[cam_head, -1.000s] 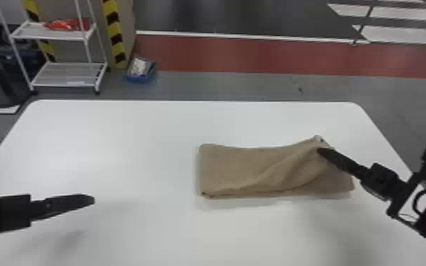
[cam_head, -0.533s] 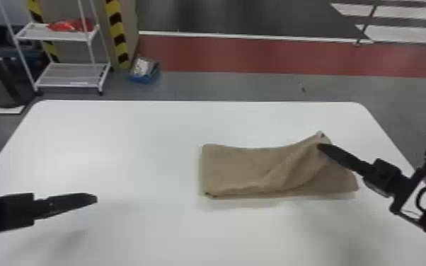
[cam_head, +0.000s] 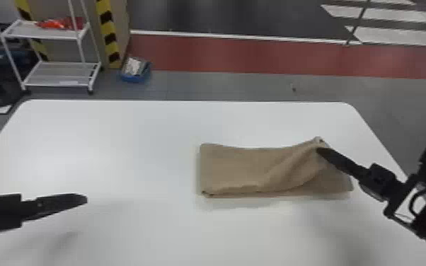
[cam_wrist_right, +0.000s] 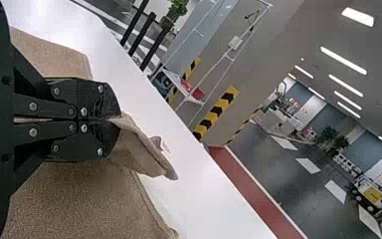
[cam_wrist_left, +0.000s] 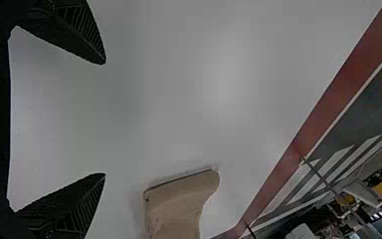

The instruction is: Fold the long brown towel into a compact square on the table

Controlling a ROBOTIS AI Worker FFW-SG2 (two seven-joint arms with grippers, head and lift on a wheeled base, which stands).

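"Over at the far right corner of the long brown cloth towel (cam_head: 237,166), what's your tool doing?"

"My right gripper (cam_wrist_right: 115,120), black and flat-fingered, is pinching cloth. That corner is bunched up; the rest lies as a low oblong, right of centre on the smooth white table (cam_head: 116,138). My black left gripper (cam_wrist_left: 104,118) is spread, well apart from it, over the left side."

"How do you do this step well?"

"Looks like squaring up the top layer. I'd keep the pinch light, ease the corner out level until the diagonal ridge flattens, match it to the layer beneath, then let go low. Pull too hard and the whole stack probably skids."

"Blind spots?"

"Can't tell how many layers I've got. Underside's hidden, my fingers cover part of the right end, and the left wrist view cuts the towel off."
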